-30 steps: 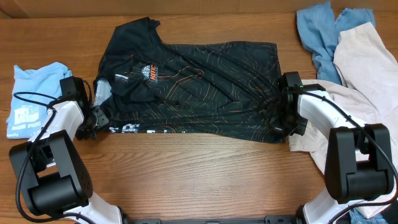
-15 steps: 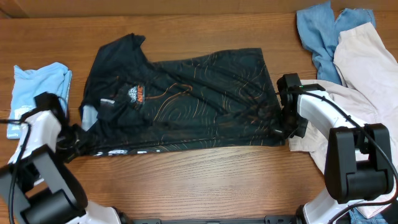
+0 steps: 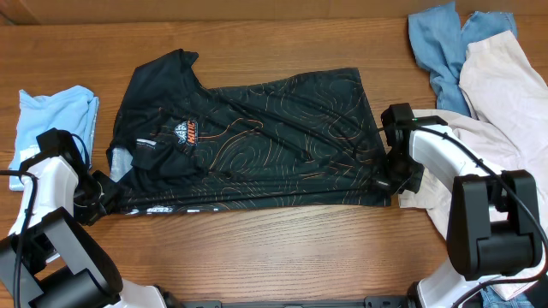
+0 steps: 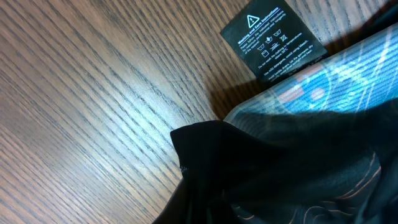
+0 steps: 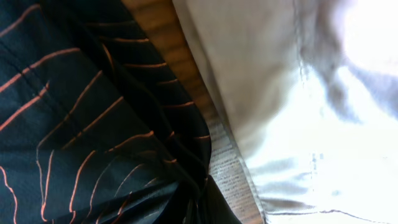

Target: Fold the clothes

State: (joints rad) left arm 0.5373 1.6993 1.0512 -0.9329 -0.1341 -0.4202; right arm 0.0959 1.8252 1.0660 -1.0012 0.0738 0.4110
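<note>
The black garment (image 3: 257,137) with thin orange contour lines lies stretched out flat across the middle of the table. My left gripper (image 3: 101,192) is shut on its front left corner, and my right gripper (image 3: 387,182) is shut on its front right corner. In the left wrist view black cloth (image 4: 267,180) bunches over the jaws and hides the fingertips; a black care label (image 4: 273,40) lies on the wood. In the right wrist view the lined black fabric (image 5: 93,124) gathers into the jaws, with beige cloth (image 5: 298,93) beside it.
A light blue garment (image 3: 51,120) lies at the left edge. A blue garment (image 3: 441,47) and a beige one (image 3: 501,94) are piled at the back right, with beige cloth running under my right arm (image 3: 445,162). Bare wood (image 3: 274,248) runs along the front.
My left gripper has pulled the black garment's left corner out to the left and toward the front, drawing it flatter. The right gripper has held still.
</note>
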